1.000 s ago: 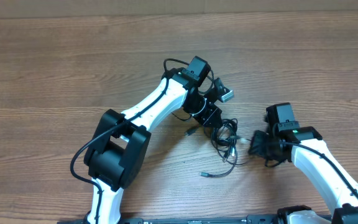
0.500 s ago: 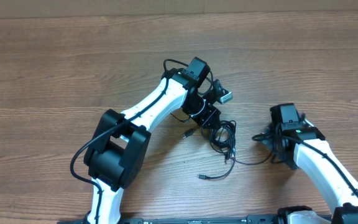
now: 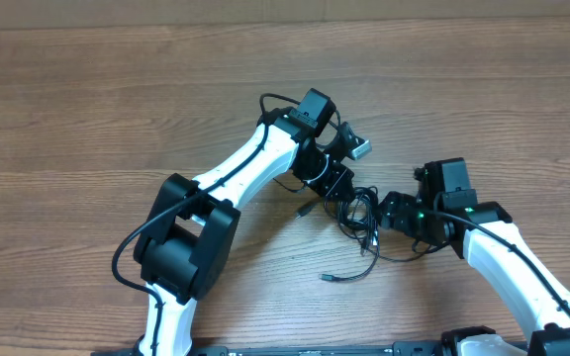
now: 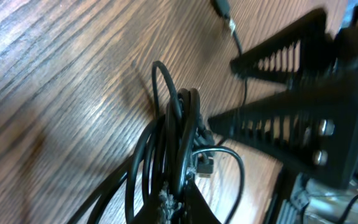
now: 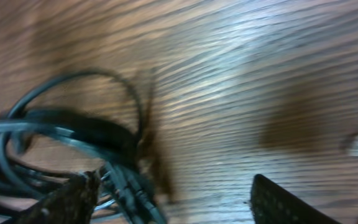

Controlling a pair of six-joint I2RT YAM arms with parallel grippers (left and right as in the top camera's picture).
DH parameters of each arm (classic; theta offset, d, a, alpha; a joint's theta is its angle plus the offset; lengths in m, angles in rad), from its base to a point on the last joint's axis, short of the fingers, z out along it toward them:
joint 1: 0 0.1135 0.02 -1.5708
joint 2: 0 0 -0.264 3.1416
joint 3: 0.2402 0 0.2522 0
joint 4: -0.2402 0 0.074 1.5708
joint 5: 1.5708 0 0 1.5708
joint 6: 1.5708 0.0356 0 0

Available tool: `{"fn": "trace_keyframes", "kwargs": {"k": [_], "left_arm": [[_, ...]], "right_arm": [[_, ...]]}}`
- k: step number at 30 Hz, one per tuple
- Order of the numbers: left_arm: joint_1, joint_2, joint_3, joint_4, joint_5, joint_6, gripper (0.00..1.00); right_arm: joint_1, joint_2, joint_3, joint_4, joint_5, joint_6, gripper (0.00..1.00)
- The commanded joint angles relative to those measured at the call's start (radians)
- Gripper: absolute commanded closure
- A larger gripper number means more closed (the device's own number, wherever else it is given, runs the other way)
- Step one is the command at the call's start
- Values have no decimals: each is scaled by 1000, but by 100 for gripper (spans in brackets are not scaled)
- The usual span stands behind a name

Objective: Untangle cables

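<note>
The cables [image 3: 360,213] are a tangle of thin black loops at mid-table. One strand trails down to a small plug [image 3: 330,278], and another plug end [image 3: 302,211] lies to the left. My left gripper [image 3: 340,190] is shut on the top of the bundle. In the left wrist view the loops [image 4: 173,137] rise out of its closed tips [image 4: 179,210]. My right gripper [image 3: 382,212] stands open against the bundle's right side. In the blurred right wrist view the cables [image 5: 73,140] lie by its left finger [image 5: 67,202], with the right finger [image 5: 284,202] far apart from it.
The wooden table [image 3: 87,119] extends all round. The left arm [image 3: 245,168] crosses from the lower left, and its base [image 3: 186,237] sits there. The right arm [image 3: 513,267] comes in from the lower right. A thick black arm cord [image 3: 132,247] loops beside the left base.
The right gripper let go of the strand and opened. It swung right, then came back left up against the bundle. The left gripper has stayed shut on the cables.
</note>
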Motion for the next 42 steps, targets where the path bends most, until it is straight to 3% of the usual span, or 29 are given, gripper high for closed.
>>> {"fn": "trace_keyframes", "kwargs": {"k": [1,5,8,20,27,32,38,42], "left_arm": [[-1,-34,24,11,124,-72,96],[-1,-34,24,10,158,-73,96],[-1,-34,24,2,175,-72,96],[-1,-34,24,-11,164,-67,96],[-1,-34,24,-8,138,-68,96],[-1,-34,24,-9,138,-68,96],[-1,-34,24,-9,138,-68,96],[-1,-34,24,-9,130,-68,96]], "right_arm": [[31,-3,1,8,-70,-103,27],[55,-3,1,25,-70,-130,29],[55,-3,1,64,-51,-130,45],[55,-3,1,95,-41,-129,73],[55,-3,1,82,-41,-129,72],[52,-3,2,70,-5,-129,62],[52,-3,2,63,0,-129,64],[52,-3,2,58,0,-130,70]]}}
